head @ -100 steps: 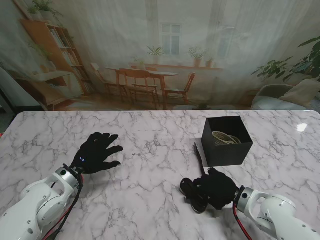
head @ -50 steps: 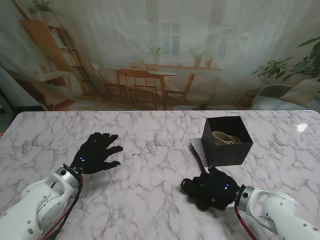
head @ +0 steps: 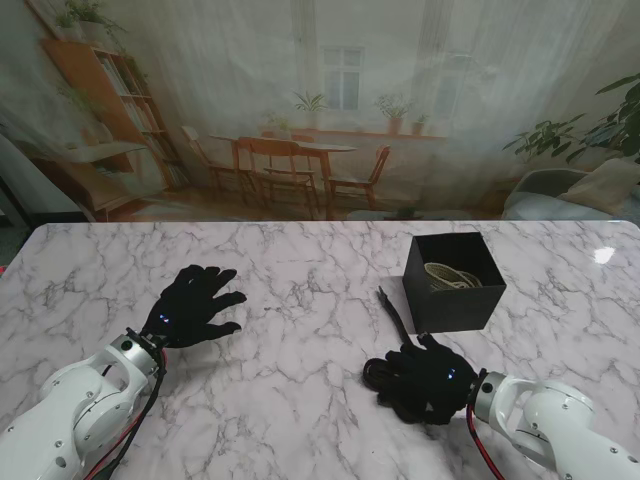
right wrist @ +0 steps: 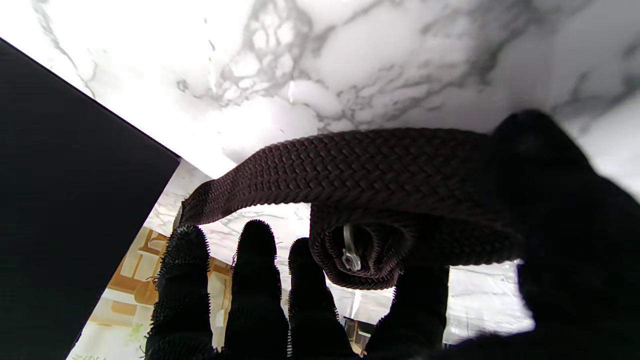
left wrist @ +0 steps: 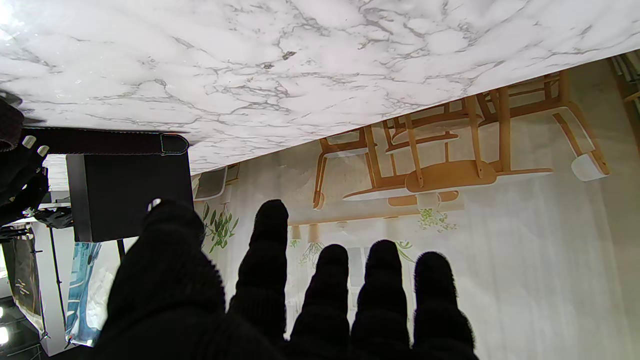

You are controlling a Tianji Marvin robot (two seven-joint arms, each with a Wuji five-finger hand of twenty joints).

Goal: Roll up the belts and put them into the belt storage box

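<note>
Stand view: since a second ago my right hand (head: 428, 377) has opened slightly over the dark belt (head: 385, 375), the coil still tucked under the fingers, and the loose tail (head: 394, 312) has swung slightly left. Right hand grips the belt; its wrist view shows a braided, woven strap (right wrist: 350, 170) wound into a tight roll. Left hand (head: 193, 305) unchanged, fingers spread, holding nothing, held above the marble tabletop (head: 300, 300). Square black box (head: 452, 281) holds a pale coiled belt (head: 450, 276).
</note>
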